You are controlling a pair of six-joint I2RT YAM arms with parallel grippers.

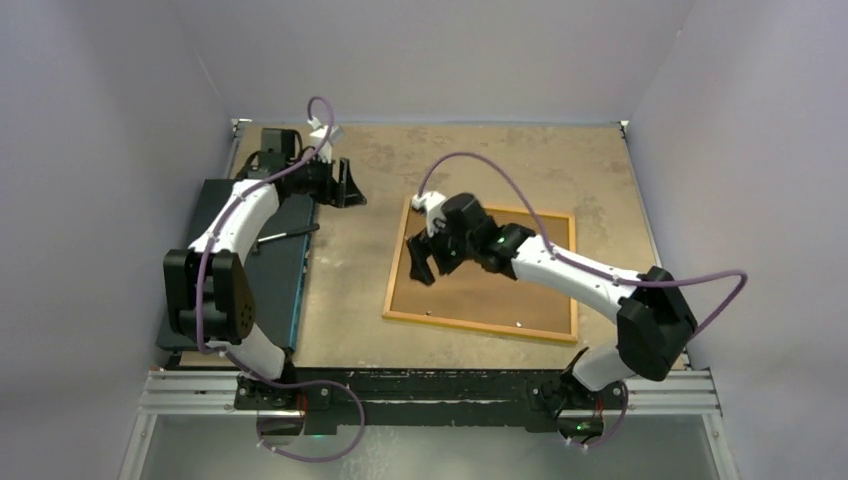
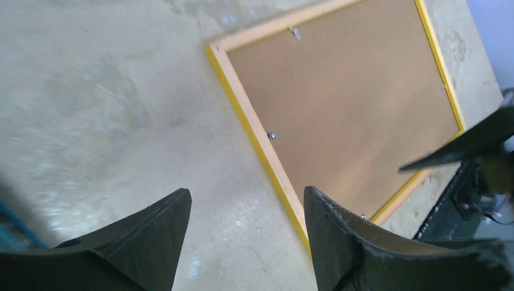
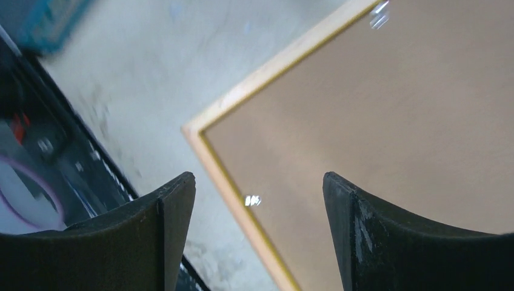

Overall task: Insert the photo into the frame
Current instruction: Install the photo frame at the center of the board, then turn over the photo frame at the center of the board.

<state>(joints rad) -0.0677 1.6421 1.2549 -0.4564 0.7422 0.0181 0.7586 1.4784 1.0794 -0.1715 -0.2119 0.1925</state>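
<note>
Frame (image 1: 480, 327) lies back-up on the table (image 1: 560, 160), with the brown backing board (image 1: 485, 295) filling it. The photo isn't discernible in any view; can't tell if it's under the board. Right gripper (image 1: 432, 267) hangs over the frame's left end, jaws wide, empty. Left gripper (image 1: 347, 188) is over bare table by the black panel (image 1: 283, 285), also wide and empty. The left arm hides part of the panel. The right wrist view is blurred.

yellow frame (image 1: 480, 328), lying flat, back upward
</note>
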